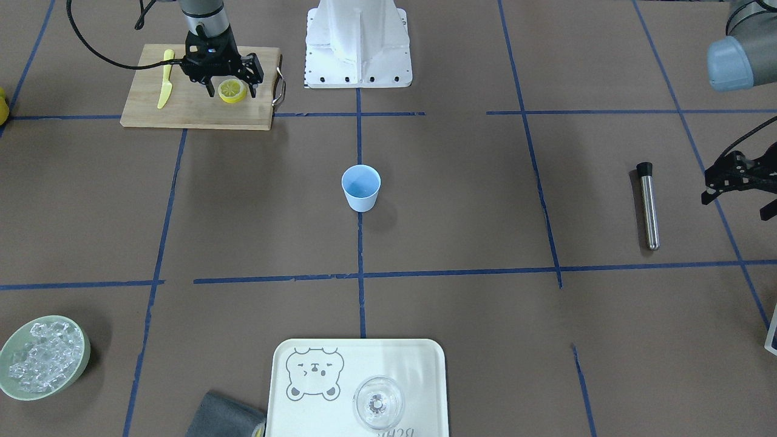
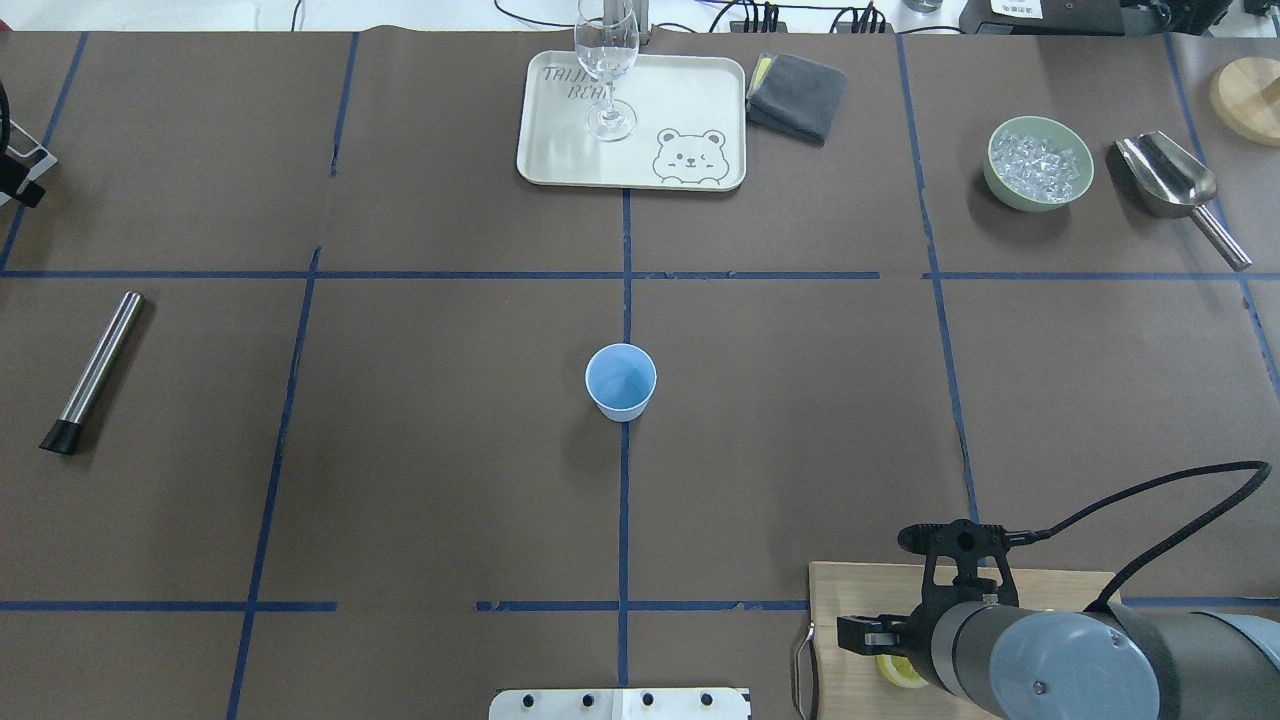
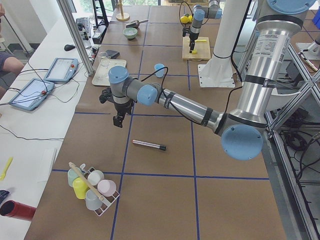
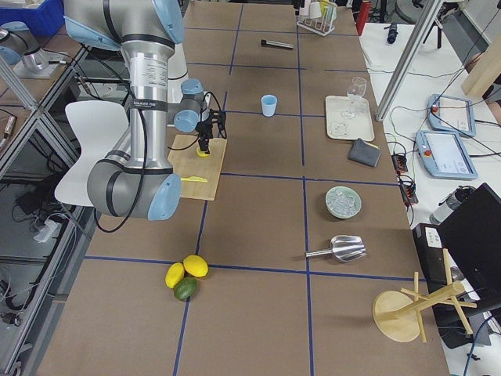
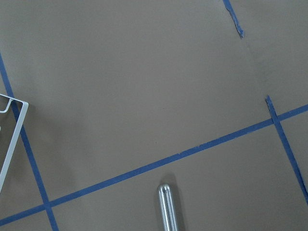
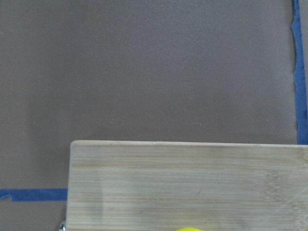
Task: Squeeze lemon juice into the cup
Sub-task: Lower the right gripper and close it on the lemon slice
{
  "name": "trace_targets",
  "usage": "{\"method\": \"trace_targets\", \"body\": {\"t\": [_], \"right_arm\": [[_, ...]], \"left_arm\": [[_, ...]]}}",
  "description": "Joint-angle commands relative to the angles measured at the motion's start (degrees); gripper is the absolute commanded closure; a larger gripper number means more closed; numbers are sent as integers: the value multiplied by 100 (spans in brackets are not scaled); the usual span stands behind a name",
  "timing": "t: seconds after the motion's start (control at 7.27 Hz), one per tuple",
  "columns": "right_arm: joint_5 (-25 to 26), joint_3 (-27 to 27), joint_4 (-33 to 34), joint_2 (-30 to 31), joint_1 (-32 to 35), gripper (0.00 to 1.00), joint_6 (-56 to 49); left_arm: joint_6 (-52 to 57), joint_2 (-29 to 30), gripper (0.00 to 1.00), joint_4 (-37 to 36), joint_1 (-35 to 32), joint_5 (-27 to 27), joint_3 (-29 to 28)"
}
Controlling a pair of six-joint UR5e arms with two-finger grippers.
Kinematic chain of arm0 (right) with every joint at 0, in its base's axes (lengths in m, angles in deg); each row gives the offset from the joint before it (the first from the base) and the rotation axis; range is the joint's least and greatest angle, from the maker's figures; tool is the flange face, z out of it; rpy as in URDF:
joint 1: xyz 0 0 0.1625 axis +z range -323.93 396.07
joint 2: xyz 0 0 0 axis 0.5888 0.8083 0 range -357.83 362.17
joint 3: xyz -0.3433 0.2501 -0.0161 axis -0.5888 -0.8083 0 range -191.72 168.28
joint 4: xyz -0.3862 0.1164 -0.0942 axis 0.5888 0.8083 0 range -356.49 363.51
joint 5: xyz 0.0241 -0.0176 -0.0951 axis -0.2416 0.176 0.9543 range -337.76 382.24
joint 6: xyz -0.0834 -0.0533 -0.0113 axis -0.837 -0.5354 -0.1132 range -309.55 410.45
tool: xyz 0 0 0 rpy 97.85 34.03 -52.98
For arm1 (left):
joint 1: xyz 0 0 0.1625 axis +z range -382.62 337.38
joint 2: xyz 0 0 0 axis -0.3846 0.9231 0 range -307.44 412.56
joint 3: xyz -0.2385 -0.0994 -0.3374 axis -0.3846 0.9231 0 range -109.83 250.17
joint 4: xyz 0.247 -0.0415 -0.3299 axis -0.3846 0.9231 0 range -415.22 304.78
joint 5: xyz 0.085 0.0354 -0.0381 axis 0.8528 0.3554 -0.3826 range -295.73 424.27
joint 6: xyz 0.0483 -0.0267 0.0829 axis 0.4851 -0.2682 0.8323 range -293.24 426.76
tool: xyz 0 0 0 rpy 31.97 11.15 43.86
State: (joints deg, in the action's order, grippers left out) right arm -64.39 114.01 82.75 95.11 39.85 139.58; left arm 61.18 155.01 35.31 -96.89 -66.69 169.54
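The lemon (image 1: 232, 90), a yellow half with its cut face up, lies on a wooden cutting board (image 1: 182, 112) at the robot's right. My right gripper (image 1: 232, 93) is down over it, its jaws open on either side of the lemon with small gaps. In the overhead view only an edge of the lemon (image 2: 900, 672) shows under the wrist. The light-blue cup (image 1: 361, 188) stands upright and empty at the table's middle, far from both grippers. My left gripper (image 1: 736, 200) hovers open and empty at the table's left end.
A yellow knife (image 1: 165, 85) lies on the board beside the gripper. A steel rod (image 1: 648, 206) lies near the left gripper. On the far side are a tray (image 1: 419, 376) with a clear glass (image 1: 377, 402), a grey cloth (image 2: 797, 95), a bowl of ice (image 1: 42, 357) and a scoop (image 2: 1170, 180).
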Motion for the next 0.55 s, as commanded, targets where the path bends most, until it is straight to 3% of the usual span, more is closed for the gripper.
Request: {"method": "trace_targets", "body": {"t": [0.0, 0.14, 0.28, 0.41], "right_arm": [[-20, -39, -14, -4, -9, 0, -1], [-20, -39, -14, -4, -9, 1, -1], [-20, -39, -14, -4, -9, 8, -1], [-20, -31, -23, -4, -9, 24, 8]], "left_arm": [[5, -6, 0, 0, 0, 0, 3], [5, -6, 0, 0, 0, 0, -5], [5, -6, 0, 0, 0, 0, 3], [14, -6, 0, 0, 0, -9, 3]]}}
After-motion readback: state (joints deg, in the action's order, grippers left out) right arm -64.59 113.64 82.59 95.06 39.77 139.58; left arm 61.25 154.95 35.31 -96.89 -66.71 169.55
